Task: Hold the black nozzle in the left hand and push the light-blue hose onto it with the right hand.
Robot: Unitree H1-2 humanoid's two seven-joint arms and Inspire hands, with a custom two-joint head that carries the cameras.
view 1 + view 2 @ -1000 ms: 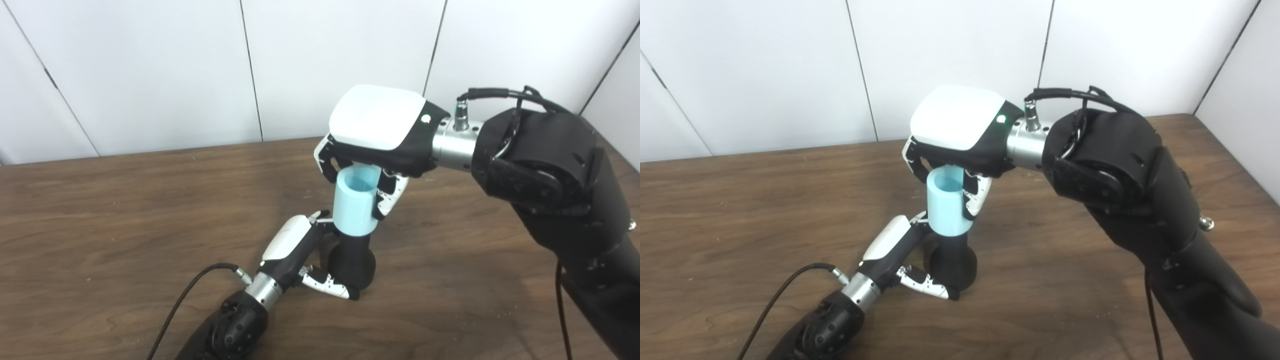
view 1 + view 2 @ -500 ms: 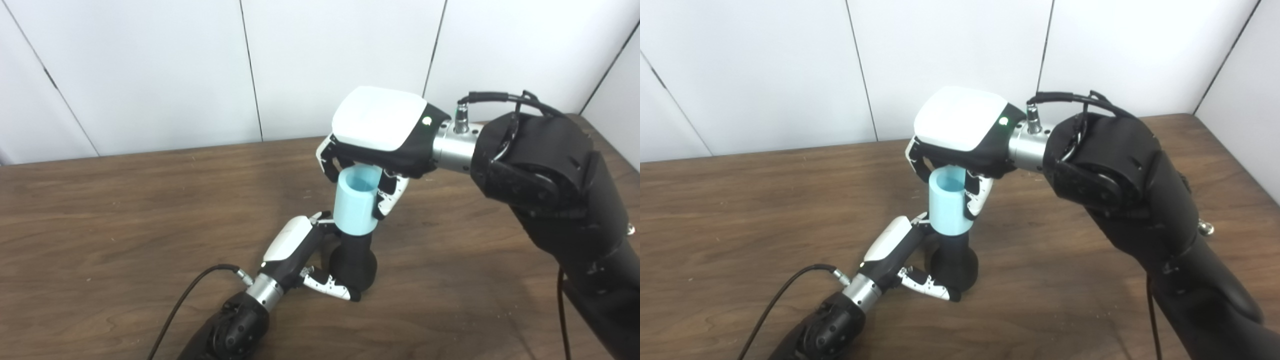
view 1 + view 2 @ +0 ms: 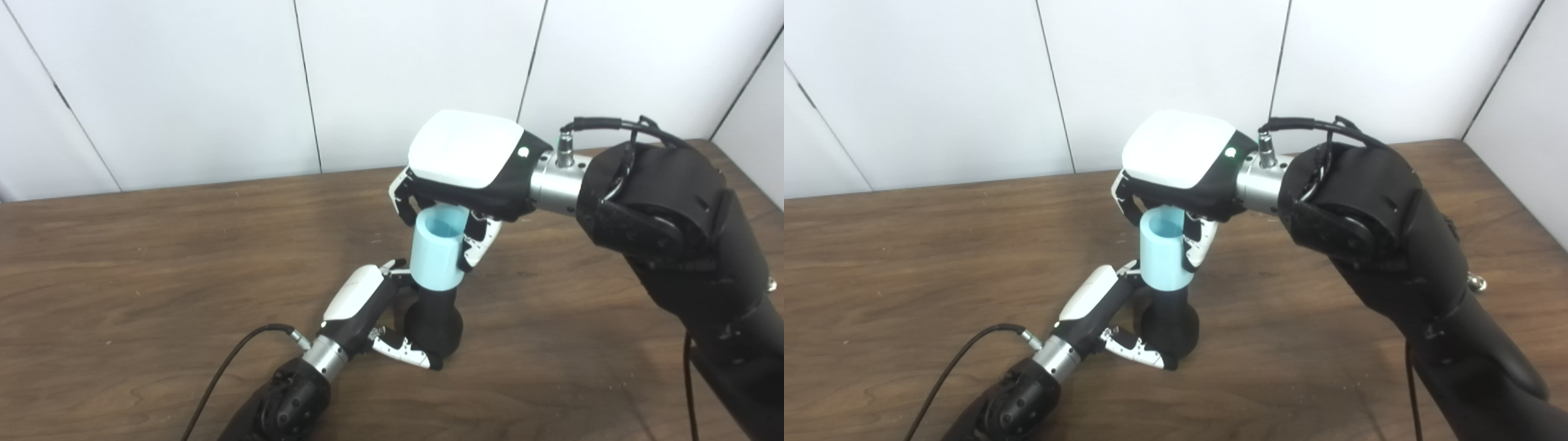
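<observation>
The black nozzle (image 3: 433, 321) stands upright on the wooden table (image 3: 122, 275), round base down. My left hand (image 3: 367, 306) is shut on it, fingers around its base and neck. The light-blue hose (image 3: 435, 248), a short open tube, sits upright over the nozzle's top; it also shows in the right eye view (image 3: 1165, 251). My right hand (image 3: 465, 165) comes from above and is shut on the hose, fingers (image 3: 478, 245) down its sides. The nozzle's tip is hidden inside the hose.
A black cable (image 3: 233, 361) runs from my left wrist over the table toward the front edge. White wall panels (image 3: 184, 86) stand behind the table. My bulky right forearm (image 3: 686, 233) fills the right side.
My right hand and the hose have shifted slightly down and to the right over the nozzle. My left hand has kept its hold.
</observation>
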